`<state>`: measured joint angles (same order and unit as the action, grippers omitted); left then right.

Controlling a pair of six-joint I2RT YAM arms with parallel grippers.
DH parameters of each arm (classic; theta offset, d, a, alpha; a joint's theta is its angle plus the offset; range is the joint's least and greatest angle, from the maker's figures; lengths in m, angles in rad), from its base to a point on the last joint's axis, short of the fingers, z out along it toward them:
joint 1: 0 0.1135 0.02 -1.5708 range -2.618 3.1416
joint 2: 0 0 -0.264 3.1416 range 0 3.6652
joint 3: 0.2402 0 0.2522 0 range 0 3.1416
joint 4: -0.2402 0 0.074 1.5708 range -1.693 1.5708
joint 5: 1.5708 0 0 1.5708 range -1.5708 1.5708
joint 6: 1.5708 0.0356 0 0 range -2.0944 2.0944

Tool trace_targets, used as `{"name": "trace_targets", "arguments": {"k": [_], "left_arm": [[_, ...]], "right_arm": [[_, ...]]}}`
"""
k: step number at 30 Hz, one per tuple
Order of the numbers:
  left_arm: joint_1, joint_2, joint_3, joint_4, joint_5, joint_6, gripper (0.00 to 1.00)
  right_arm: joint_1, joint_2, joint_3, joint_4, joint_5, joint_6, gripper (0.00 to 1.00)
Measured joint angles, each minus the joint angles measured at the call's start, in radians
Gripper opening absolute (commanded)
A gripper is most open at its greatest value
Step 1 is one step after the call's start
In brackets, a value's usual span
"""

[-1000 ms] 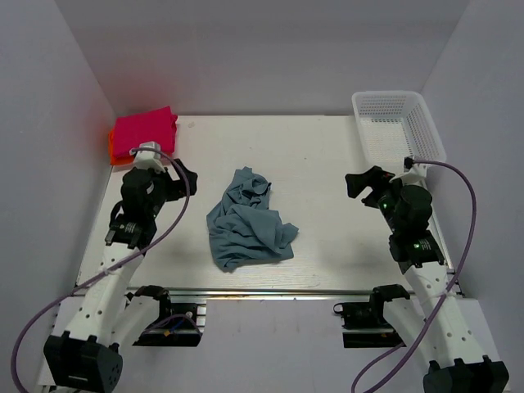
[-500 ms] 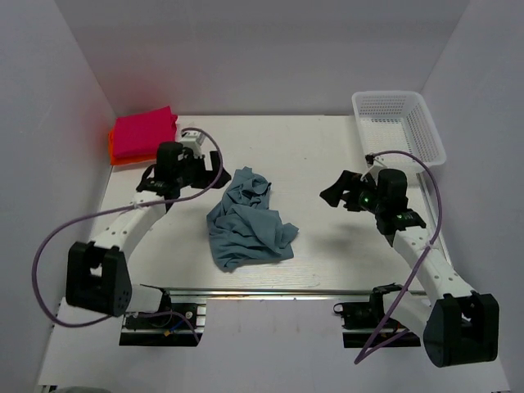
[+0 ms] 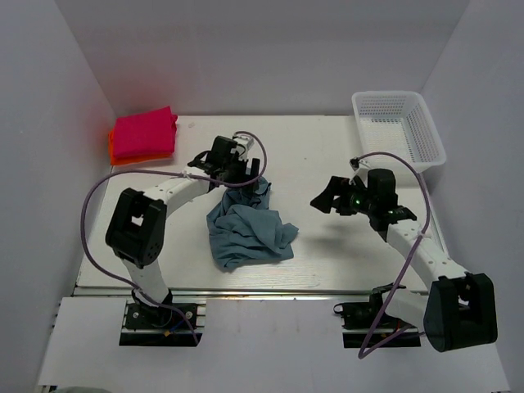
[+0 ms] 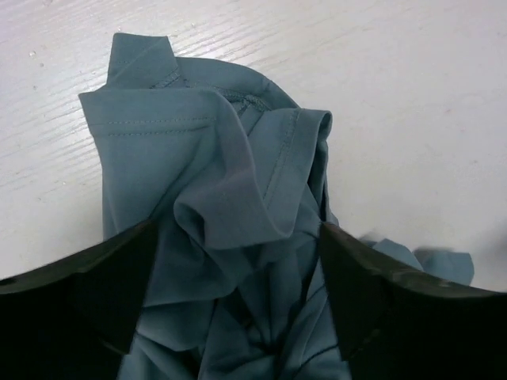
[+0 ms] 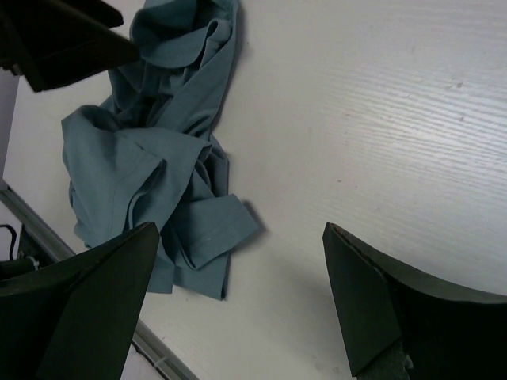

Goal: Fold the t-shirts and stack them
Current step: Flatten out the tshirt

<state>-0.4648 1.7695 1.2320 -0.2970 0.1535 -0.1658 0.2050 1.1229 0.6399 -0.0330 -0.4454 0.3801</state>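
Watching one dusty teal-blue t-shirt (image 3: 246, 225) slumped mid-surface (image 3: 327, 139) in a crumpled heap of soft cotton, with deep bunched folds, stitched hems and a sleeve cuff curling at the far end. Counting three tees in all: that loose one, plus a bright magenta-pink t-shirt (image 3: 146, 131) folded into a neat rectangle in the far left corner, stacked on an orange-red t-shirt (image 3: 112, 146) showing only as a thin edge beneath. Spotting one white plastic mesh basket (image 3: 399, 123), rectangular and lattice-walled, at the far right corner. Finding the left end effector (image 3: 246, 170) spread wide right over the heap's far end, dark fingers (image 4: 103, 293) flanking a raised fold, nothing clamped. Catching the right end effector (image 3: 323, 196) just as wide and empty, above bare pale wood-grain board to the right of the heap, apart from the cloth.
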Motion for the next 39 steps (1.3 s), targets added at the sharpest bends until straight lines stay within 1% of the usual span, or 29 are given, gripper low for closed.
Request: {"name": "trace_targets", "arguments": {"k": [1, 2, 4, 5, 6, 8, 9, 12, 13, 14, 15, 16, 17, 19, 24, 27, 28, 29, 30, 31, 32, 35, 37, 39], "left_arm": [[-0.010, 0.017, 0.017, -0.010, -0.016, 0.000, 0.82], [-0.019, 0.037, 0.036, -0.018, -0.038, 0.003, 0.69], [-0.035, 0.066, 0.064, -0.029, -0.083, 0.003, 0.61], [-0.040, 0.078, 0.074, -0.039, -0.109, 0.004, 0.53], [-0.045, 0.088, 0.080, -0.045, -0.127, 0.005, 0.51], [-0.054, 0.111, 0.098, -0.058, -0.164, 0.005, 0.44], [-0.056, 0.122, 0.106, -0.061, -0.180, 0.004, 0.42], [-0.063, 0.153, 0.129, -0.075, -0.214, 0.007, 0.42], [-0.064, 0.163, 0.137, -0.078, -0.222, 0.007, 0.40], [-0.065, 0.172, 0.145, -0.080, -0.225, 0.006, 0.34], [-0.065, 0.180, 0.148, -0.081, -0.227, 0.004, 0.15], [-0.065, 0.185, 0.151, -0.083, -0.229, 0.003, 0.03], [-0.065, 0.189, 0.151, -0.084, -0.232, 0.005, 0.00], [-0.066, 0.190, 0.151, -0.092, -0.237, 0.003, 0.00], [-0.067, 0.166, 0.128, -0.080, -0.240, 0.000, 0.00], [-0.068, 0.101, 0.071, -0.054, -0.238, -0.004, 0.00], [-0.068, 0.068, 0.049, -0.048, -0.237, -0.004, 0.00], [-0.068, 0.035, 0.031, -0.041, -0.235, -0.005, 0.00], [-0.068, 0.005, 0.016, -0.031, -0.233, -0.006, 0.00], [-0.068, -0.027, 0.003, -0.023, -0.230, -0.007, 0.00], [-0.068, -0.056, -0.005, -0.016, -0.227, -0.007, 0.00], [-0.068, -0.131, -0.023, 0.010, -0.224, -0.008, 0.00], [-0.068, -0.156, -0.025, 0.019, -0.232, -0.011, 0.00], [-0.068, -0.183, -0.027, 0.020, -0.254, -0.015, 0.00]], "right_arm": [[0.009, 0.011, 0.000, -0.002, -0.008, -0.001, 0.90], [0.016, 0.021, -0.002, -0.003, -0.015, -0.001, 0.90], [0.034, 0.037, -0.011, -0.002, -0.032, -0.003, 0.86], [0.043, 0.043, -0.019, -0.003, -0.039, -0.003, 0.86], [0.056, 0.049, -0.031, -0.003, -0.043, -0.004, 0.86], [0.082, 0.066, -0.049, -0.018, -0.048, -0.007, 0.86], [0.095, 0.076, -0.058, -0.025, -0.048, -0.008, 0.86], [0.131, 0.102, -0.079, -0.039, -0.041, -0.011, 0.86], [0.141, 0.109, -0.086, -0.041, -0.038, -0.011, 0.86], [0.152, 0.115, -0.093, -0.040, -0.035, -0.010, 0.86], [0.163, 0.122, -0.101, -0.039, -0.034, -0.008, 0.86], [0.172, 0.129, -0.108, -0.036, -0.031, -0.002, 0.86], [0.179, 0.136, -0.114, -0.031, -0.029, 0.005, 0.86], [0.194, 0.156, -0.123, -0.009, -0.027, 0.026, 0.82], [0.226, 0.255, -0.122, 0.090, -0.019, 0.088, 0.81], [0.247, 0.334, -0.080, 0.146, -0.030, 0.128, 0.74], [0.254, 0.367, -0.063, 0.167, -0.033, 0.142, 0.70], [0.261, 0.396, -0.048, 0.188, -0.037, 0.152, 0.55], [0.267, 0.420, -0.035, 0.204, -0.038, 0.159, 0.44], [0.272, 0.444, -0.024, 0.218, -0.036, 0.167, 0.28], [0.279, 0.467, -0.018, 0.230, -0.037, 0.174, 0.00], [0.296, 0.505, 0.000, 0.238, -0.039, 0.199, 0.00], [0.304, 0.481, 0.001, 0.235, -0.021, 0.203, 0.00], [0.311, 0.420, 0.004, 0.212, 0.013, 0.196, 0.00]]}}
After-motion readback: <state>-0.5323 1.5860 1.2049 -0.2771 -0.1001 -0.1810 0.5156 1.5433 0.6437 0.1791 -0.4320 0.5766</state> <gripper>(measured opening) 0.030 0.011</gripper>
